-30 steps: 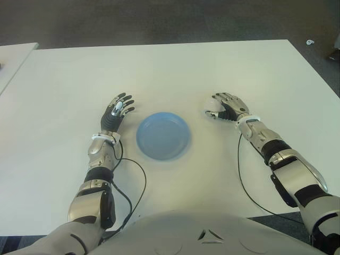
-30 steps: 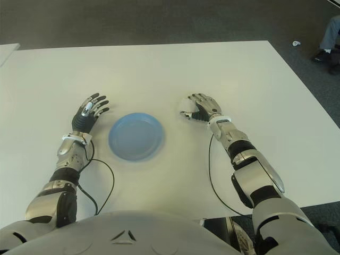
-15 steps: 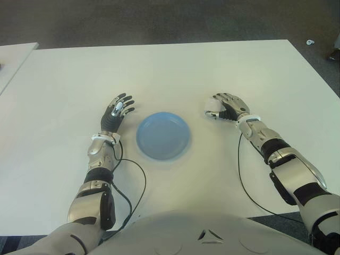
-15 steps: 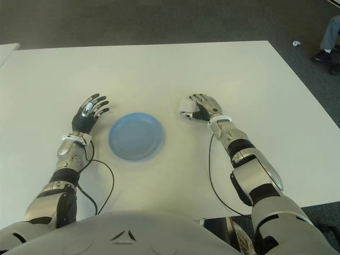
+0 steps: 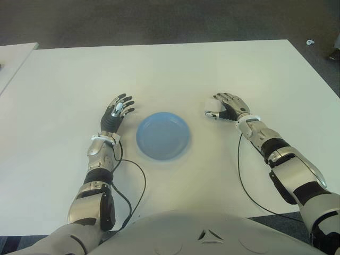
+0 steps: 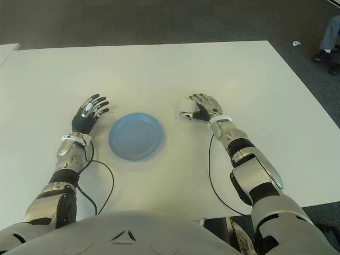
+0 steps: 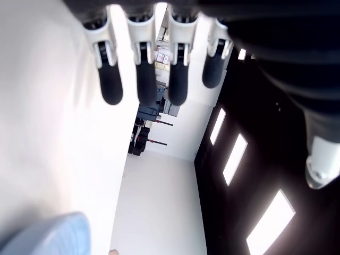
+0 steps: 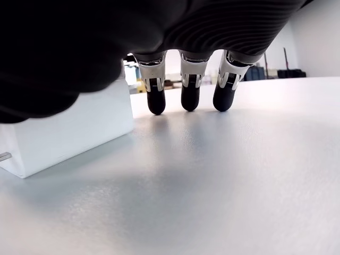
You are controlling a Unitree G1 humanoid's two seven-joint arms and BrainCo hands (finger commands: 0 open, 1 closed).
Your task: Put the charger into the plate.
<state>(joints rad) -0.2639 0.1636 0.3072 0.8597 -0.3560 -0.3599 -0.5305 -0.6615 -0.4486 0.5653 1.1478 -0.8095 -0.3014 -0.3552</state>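
Observation:
The charger (image 5: 213, 103), a small white cube, stands on the white table (image 5: 170, 69) to the right of the blue plate (image 5: 163, 135). My right hand (image 5: 219, 109) is cupped over it from the right, thumb on the near side. In the right wrist view the charger (image 8: 69, 130) sits flat on the table, and the fingertips (image 8: 189, 98) hang down past it without touching it. My left hand (image 5: 118, 110) shows to the left of the plate with its fingers (image 7: 143, 79) spread and nothing in them. A bit of the plate's rim (image 7: 48, 236) appears in the left wrist view.
Black cables (image 5: 241, 170) trail over the table from my right forearm and left forearm (image 5: 133, 180). A second white table (image 5: 13, 56) stands at the far left. Dark floor lies beyond the far edge, with a person's leg and shoe (image 6: 326, 37) at the right.
The right hand has shifted slightly around the charger, which shows a little more at its left side. The left hand and the plate have not moved.

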